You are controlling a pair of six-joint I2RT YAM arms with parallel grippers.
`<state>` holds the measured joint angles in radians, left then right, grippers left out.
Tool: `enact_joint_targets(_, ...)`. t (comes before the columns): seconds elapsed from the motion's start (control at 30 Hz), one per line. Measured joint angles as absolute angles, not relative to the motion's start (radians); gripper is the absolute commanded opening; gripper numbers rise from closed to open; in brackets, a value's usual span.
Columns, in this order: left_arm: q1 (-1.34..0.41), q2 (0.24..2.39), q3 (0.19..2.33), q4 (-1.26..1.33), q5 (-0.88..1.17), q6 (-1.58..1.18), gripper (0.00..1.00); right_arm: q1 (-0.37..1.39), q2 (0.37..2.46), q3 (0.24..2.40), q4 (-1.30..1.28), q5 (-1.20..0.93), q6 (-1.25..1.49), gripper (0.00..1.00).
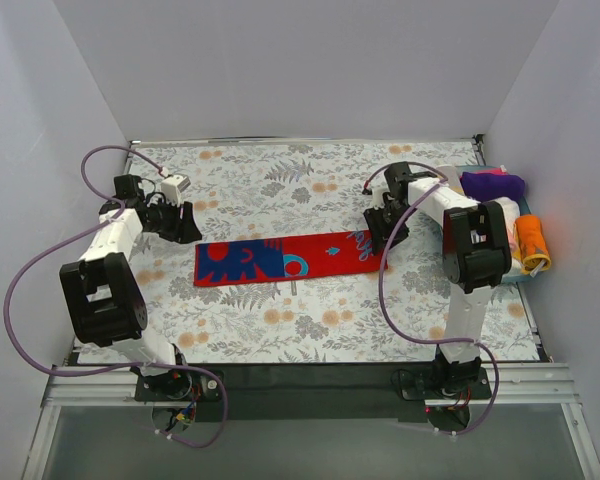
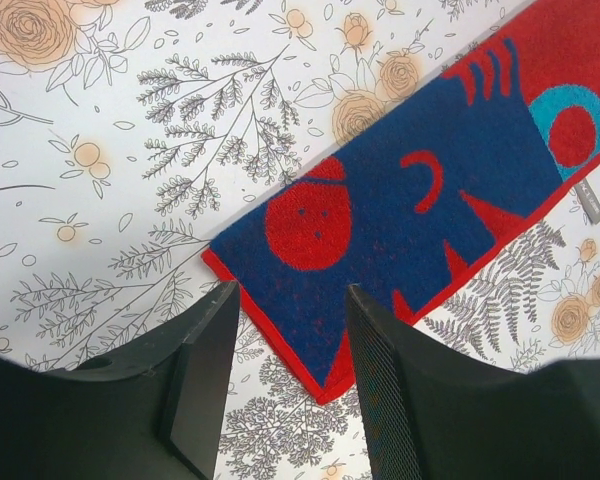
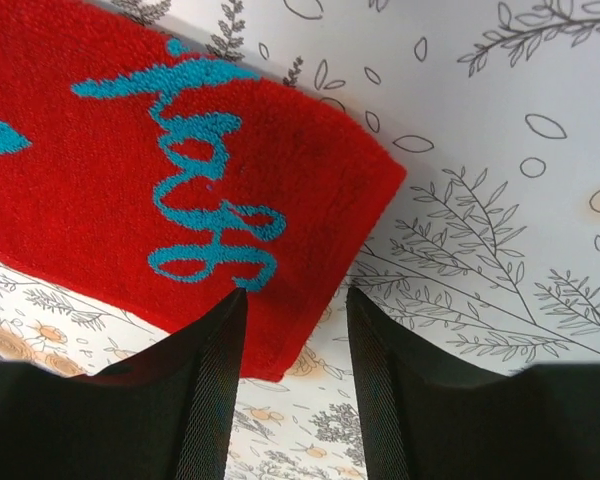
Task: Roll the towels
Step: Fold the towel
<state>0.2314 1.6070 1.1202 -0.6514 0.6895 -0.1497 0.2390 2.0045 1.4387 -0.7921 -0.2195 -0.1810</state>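
Hovering both claws over the two ends of the red and blue towel (image 1: 280, 258), nothing gripped yet. In the top view the towel lies flat as a long narrow strip across the middle of the frame, on the flower-print bench cover (image 1: 310, 330). The blue end points to frame left, the red end with teal script to frame right.

My left claw (image 2: 292, 295) has its jaws parted and holds nothing. In the left wrist view the towel's blue corner shows in the gap between the fingers, lower centre of the frame. I can't tell whether the fingers touch the cloth or sit just above it.

My right claw (image 3: 296, 295) is also parted and empty. The red corner edge runs into the gap between its fingers at lower centre of the right wrist view.

Progress, my read: no turn of roll at either end, so rolling of this towel hasn't started. The strip shape looks like a lengthwise fold, so prep may be done. Left to do: pinch one end, curl it over, and roll along the strip to the other end.

At the far right edge of the top view sits a heap of cloths, with a purple one (image 1: 492, 185) and an orange roll (image 1: 532, 243). Some look rolled, but I can't tell which count as finished. I can't pick out a plain pink towel for sure.
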Motion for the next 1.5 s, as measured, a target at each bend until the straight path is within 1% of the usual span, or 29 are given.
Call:
enact_joint_targets(0.1, 0.231, 1.608, 1.12, -0.651, 0.69, -0.15, 0.43, 0.249, 2.006, 1.437, -0.789, -0.234, -0.179, 0.41)
enact_joint_targets(0.17, 0.231, 1.61, 1.12, -0.651, 0.69, -0.15, 0.43, 0.259, 2.007, 1.436, -0.787, -0.237, -0.178, 0.35)
enact_joint_targets(0.2, 0.231, 1.611, 1.12, -0.651, 0.69, -0.149, 0.43, 0.267, 2.009, 1.435, -0.786, -0.238, -0.178, 0.24)
enact_joint_targets(0.27, 0.231, 1.615, 1.12, -0.651, 0.69, -0.149, 0.43, 0.283, 2.016, 1.434, -0.784, -0.238, -0.179, 0.11)
enact_joint_targets(0.33, 0.231, 1.616, 1.12, -0.654, 0.689, -0.147, 0.43, 0.292, 2.019, 1.435, -0.786, -0.234, -0.173, 0.01)
enact_joint_targets(0.5, 0.231, 1.616, 1.12, -0.658, 0.689, -0.141, 0.43, 0.281, 2.019, 1.434, -0.791, -0.233, -0.177, 0.01)
enact_joint_targets(0.77, 0.231, 1.616, 1.122, -0.683, 0.701, -0.115, 0.43, 0.167, 1.995, 1.46, -0.857, -0.204, -0.248, 0.01)
enact_joint_targets(0.87, 0.231, 1.628, 1.138, -0.698, 0.721, -0.104, 0.42, 0.154, 1.977, 1.489, -0.878, -0.228, -0.26, 0.01)
enact_joint_targets(1.03, 0.231, 1.65, 1.15, -0.707, 0.749, -0.092, 0.42, 0.196, 1.955, 1.517, -0.91, -0.34, -0.265, 0.01)
enact_joint_targets(1.27, 0.231, 1.65, 1.151, -0.717, 0.765, -0.084, 0.42, 0.303, 1.959, 1.577, -0.941, -0.503, -0.255, 0.01)
enact_joint_targets(1.5, 0.231, 1.663, 1.159, -0.73, 0.773, -0.082, 0.42, 0.385, 2.06, 1.642, -0.941, -0.622, -0.222, 0.01)
